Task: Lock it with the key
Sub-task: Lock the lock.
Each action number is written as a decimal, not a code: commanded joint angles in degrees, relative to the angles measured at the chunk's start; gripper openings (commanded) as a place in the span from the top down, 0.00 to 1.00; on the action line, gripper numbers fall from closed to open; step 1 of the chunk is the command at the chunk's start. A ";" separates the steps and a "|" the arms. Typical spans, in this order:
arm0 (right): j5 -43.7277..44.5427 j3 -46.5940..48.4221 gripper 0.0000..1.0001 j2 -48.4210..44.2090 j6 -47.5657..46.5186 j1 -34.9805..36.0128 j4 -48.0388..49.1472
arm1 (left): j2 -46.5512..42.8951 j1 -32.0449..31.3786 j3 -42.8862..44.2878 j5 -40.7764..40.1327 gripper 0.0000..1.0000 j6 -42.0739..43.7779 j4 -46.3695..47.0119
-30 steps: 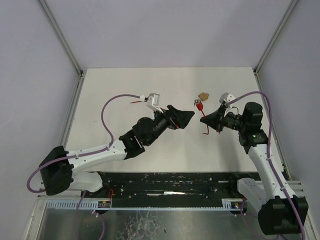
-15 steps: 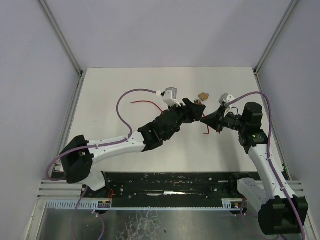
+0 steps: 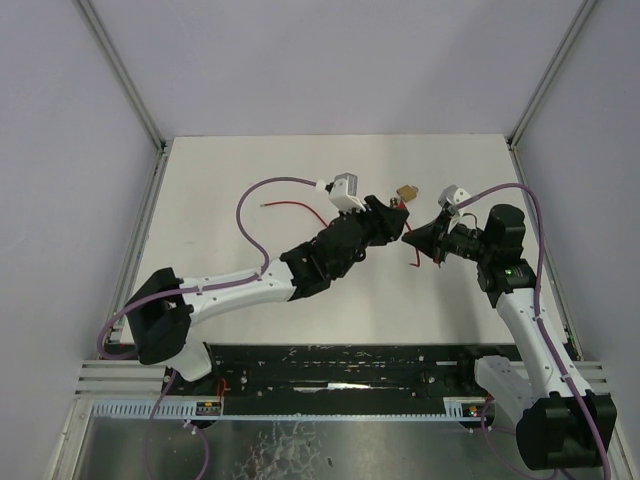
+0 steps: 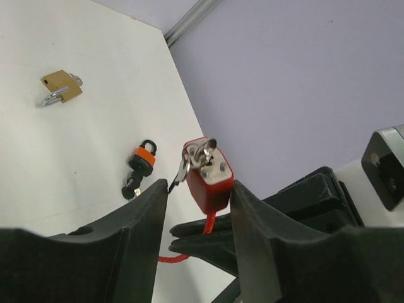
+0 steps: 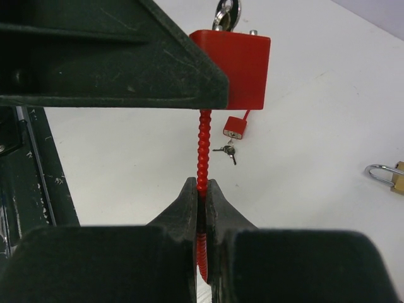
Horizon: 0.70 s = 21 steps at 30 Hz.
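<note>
Half-open left gripper (image 4: 199, 189): squeeze squarely onto red padlock body (image 4: 211, 180), avoiding key (image 4: 203, 151), with right gripper (image 5: 202, 189) clamped on cable (image 5: 202, 136).

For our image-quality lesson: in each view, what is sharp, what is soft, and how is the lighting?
Left wrist: red lock sharp, left gripper dark and slightly soft. Right wrist: cable crisp, right gripper looms blurred. Top: even light, faint shadows, no glare.

place: robot lab cell | evidence: white table (image 3: 220, 170), lilac panel walls (image 3: 330, 60), aluminium rails (image 3: 122, 70)
</note>
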 commanded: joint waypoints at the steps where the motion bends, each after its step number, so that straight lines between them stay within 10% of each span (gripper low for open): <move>1: 2.81 2.47 1.00 -1.03 -0.67 -0.04 1.93 | -1.93 -0.42 -1.97 -0.48 0.54 -3.28 0.18; 21: 1.68 2.30 1.00 -0.84 -1.18 -0.04 1.74 | -0.28 -0.67 1.16 1.13 0.44 -4.24 -0.47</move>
